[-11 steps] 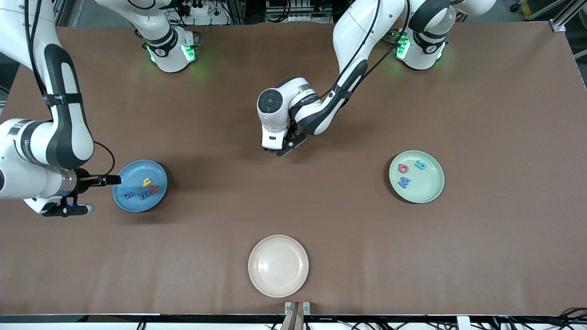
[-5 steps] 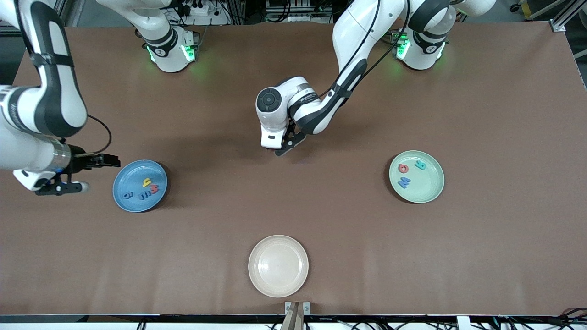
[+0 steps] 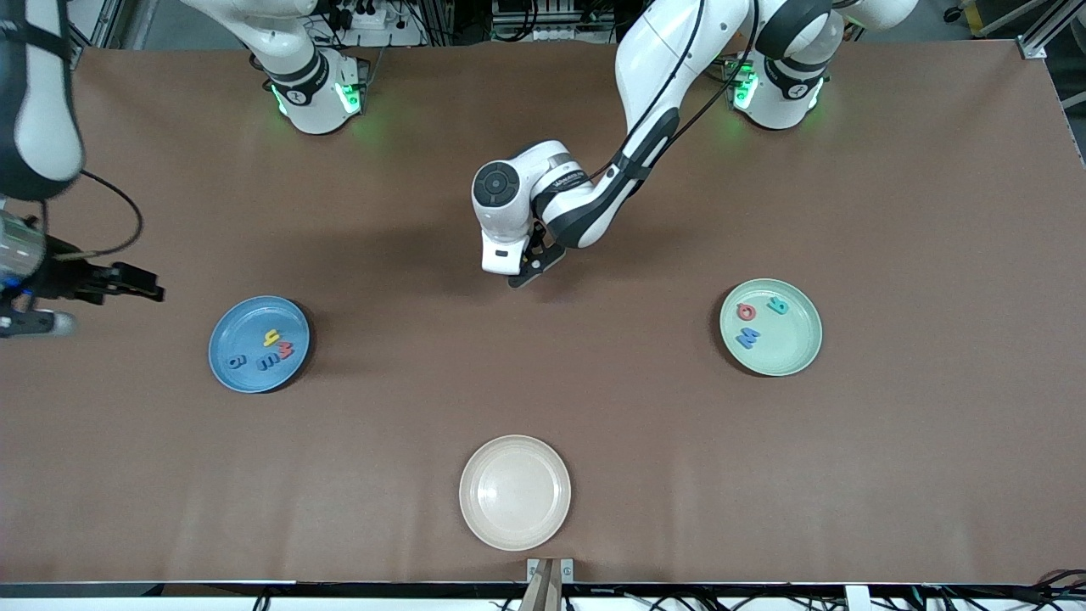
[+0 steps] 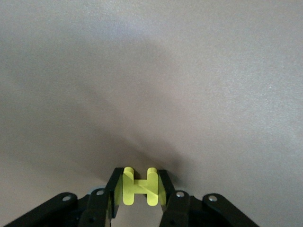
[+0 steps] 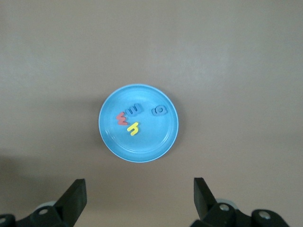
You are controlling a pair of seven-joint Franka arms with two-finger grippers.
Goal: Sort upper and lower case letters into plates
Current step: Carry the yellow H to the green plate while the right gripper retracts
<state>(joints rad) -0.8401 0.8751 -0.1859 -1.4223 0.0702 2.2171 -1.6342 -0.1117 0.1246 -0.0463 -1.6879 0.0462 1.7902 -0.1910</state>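
Letters: we counted four in blue plate [image 3: 251, 367], three in green plate [image 3: 793, 355]; left gripper [image 4: 137, 201] pinched last yellow H [image 4: 140, 186] mid-table; right gripper [image 5: 139, 198] spread.

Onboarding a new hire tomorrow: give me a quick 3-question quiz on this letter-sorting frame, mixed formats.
1. True or false: the left tool is shut on a yellow letter H.
2. How many letters lie in the light blue plate?
A. two
B. three
C. four
3. Fill in: the cream plate holds ___ letters.

Key
1. True: the wrist view shows the H clamped between the fingers, low over the table's middle.
2. C: yellow, red and two blue ones. The mint plate holds three.
3. No. Meanwhile the right tool hangs open past the blue plate, at the right arm's end.
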